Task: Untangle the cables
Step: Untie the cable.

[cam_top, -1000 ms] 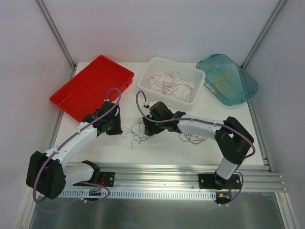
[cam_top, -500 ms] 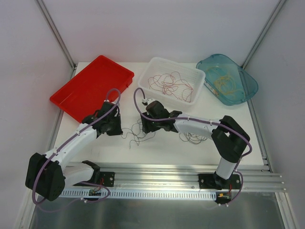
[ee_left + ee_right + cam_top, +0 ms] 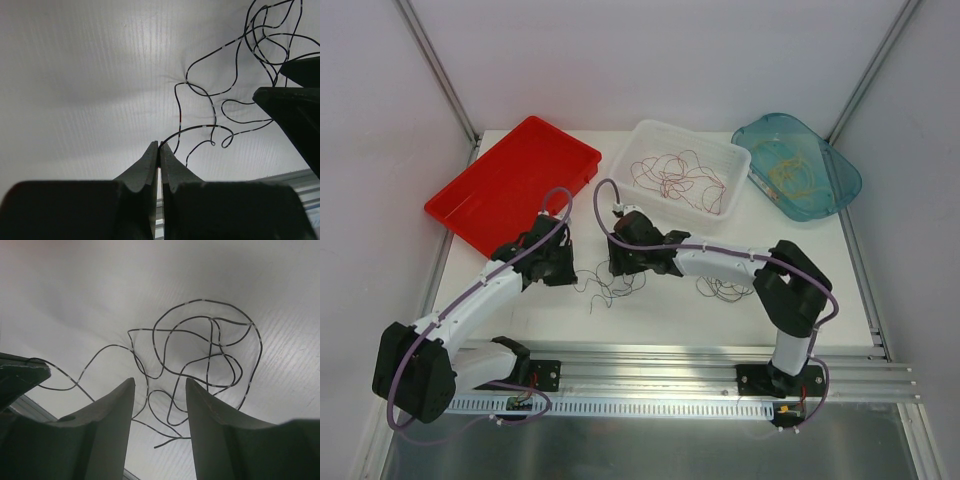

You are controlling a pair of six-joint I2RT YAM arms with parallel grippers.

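Item 1, nearest: mounting rail [image 3: 650, 365] along the 6 o'clock edge of the bench [image 3: 670, 325], carrying both arm bases, so both arms reach inward over the same patch. Item 2: left gripper [image 3: 160, 146], jaws pressed together on one strand of the dark cables [image 3: 605, 283], pinched at the very tips. Judged purpose: to anchor that strand so the rest can be drawn away from it. Item 3: the dark cables themselves, a loose knot of thin loops lying flat on the bench just to the 8 o'clock side of centre, between the two grippers. Item 4: right gripper [image 3: 159, 382], at 3 o'clock of the tangle, jaws apart and holding nothing. Several loops lie on the bench in and past the gap, so it appears placed to close on a second strand and pull against the left. Item 5: second dark bunch [image 3: 725, 290], at 4 o'clock of centre beside the right forearm, apart from the first and unattended. Item 6, far row: red tray [image 3: 510, 180] at 10 o'clock; white tub [image 3: 732, 158] at 12 o'clock holding red cables [image 3: 670, 175]; teal tub [image 3: 845, 185] at 2 o'clock holding yellow cables [image 3: 788, 172]. The layout suggests one colour to each container, the red tray probably meant for the dark ones.
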